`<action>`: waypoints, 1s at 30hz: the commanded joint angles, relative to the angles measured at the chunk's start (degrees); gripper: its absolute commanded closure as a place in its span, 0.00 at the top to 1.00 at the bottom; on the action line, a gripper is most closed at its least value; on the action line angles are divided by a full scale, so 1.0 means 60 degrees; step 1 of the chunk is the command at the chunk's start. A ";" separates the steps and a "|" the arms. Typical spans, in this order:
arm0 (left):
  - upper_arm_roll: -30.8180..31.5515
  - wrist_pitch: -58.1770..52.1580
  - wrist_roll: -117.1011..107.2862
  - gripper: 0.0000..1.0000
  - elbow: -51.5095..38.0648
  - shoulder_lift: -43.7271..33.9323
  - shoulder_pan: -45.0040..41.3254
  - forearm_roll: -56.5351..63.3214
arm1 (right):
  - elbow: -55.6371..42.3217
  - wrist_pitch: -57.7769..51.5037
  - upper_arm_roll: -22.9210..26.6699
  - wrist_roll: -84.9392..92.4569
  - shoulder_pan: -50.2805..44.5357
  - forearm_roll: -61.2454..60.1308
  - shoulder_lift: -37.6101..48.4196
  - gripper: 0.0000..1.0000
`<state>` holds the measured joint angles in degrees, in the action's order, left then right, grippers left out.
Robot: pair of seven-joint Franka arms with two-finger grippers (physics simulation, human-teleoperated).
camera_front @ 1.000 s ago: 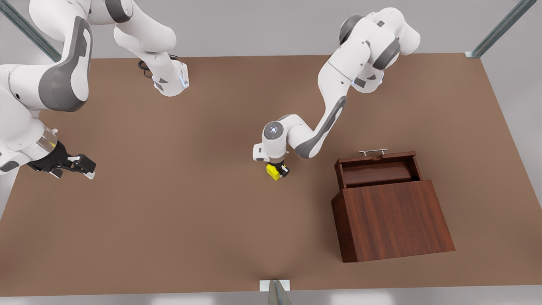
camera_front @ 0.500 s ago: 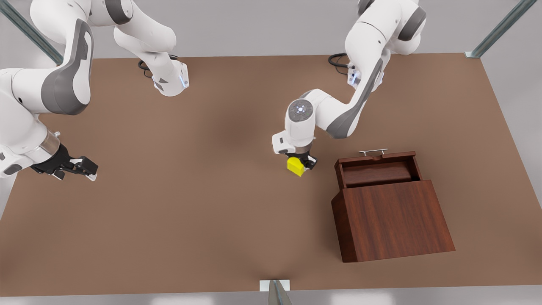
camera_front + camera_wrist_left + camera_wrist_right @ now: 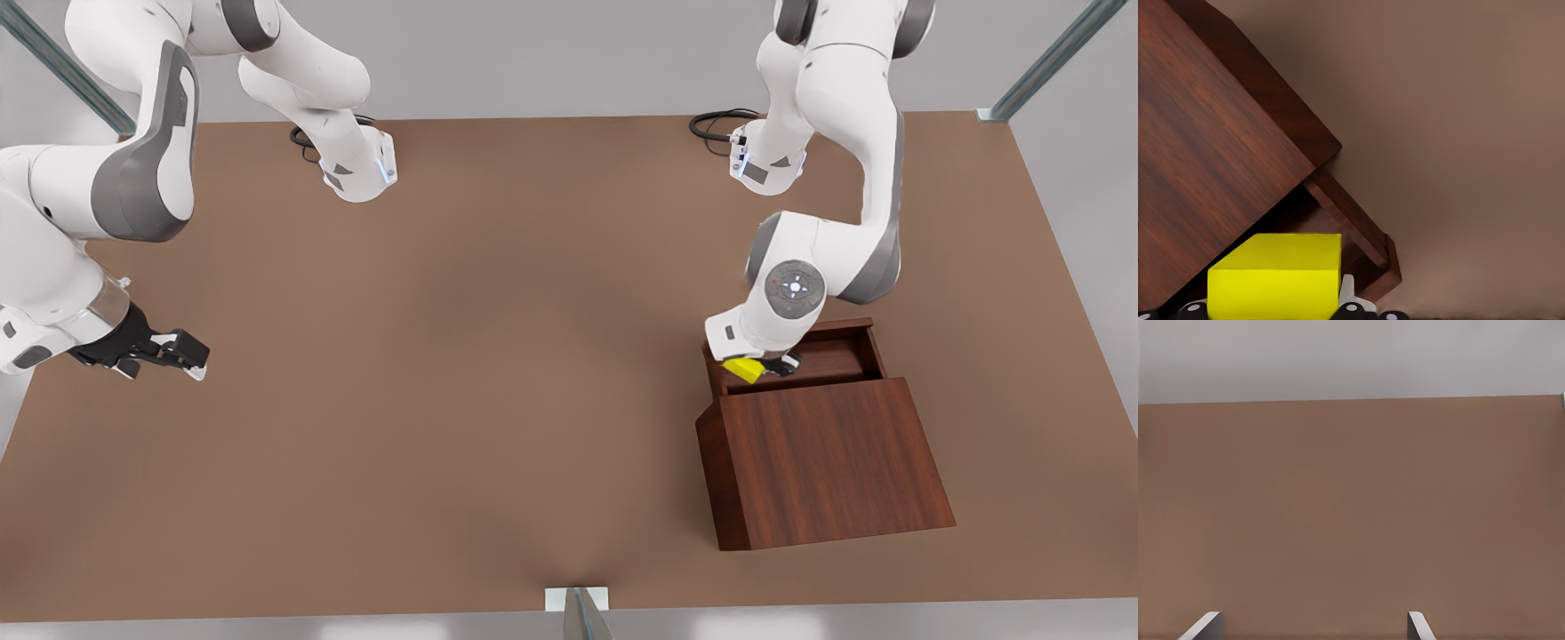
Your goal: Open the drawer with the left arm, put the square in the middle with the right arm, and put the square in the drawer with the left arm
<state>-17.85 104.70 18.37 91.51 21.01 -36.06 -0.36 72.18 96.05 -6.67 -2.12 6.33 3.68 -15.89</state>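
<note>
Left pincer (image 3: pixel 772 365): gripping the square (image 3: pixel 743 368), hanging over the open drawer (image 3: pixel 840 356).
Key relation: square is sitting directly above the tray, toward its end at the front view's left; release looks next.
Right pincer (image 3: pixel 182 353): fingers spread, holding nothing, waiting far across the counter (image 3: pixel 462 373).

Bright yellow square (image 3: pixel 743 368), reddish-brown wood-grain drawer (image 3: pixel 831 356), matte brown tabletop (image 3: pixel 462 356), white-and-grey arms.

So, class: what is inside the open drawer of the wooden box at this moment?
The left gripper holds the yellow square over the drawer. Whether the square touches the drawer floor is hidden. The rest of the floor in view is bare wood. The right gripper waits apart.
</note>
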 commanded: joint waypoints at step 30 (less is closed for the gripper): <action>-0.0950 -0.1482 0.3607 1.00 0.0014 -0.0029 -0.0025 -0.0731 | 0.0040 0.0060 0.0012 -0.0057 -0.0014 -0.0013 -0.0033 1.00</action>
<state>-23.69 101.64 48.28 92.06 21.27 -36.21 -4.15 72.43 96.55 -6.65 -2.21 6.25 3.63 -16.15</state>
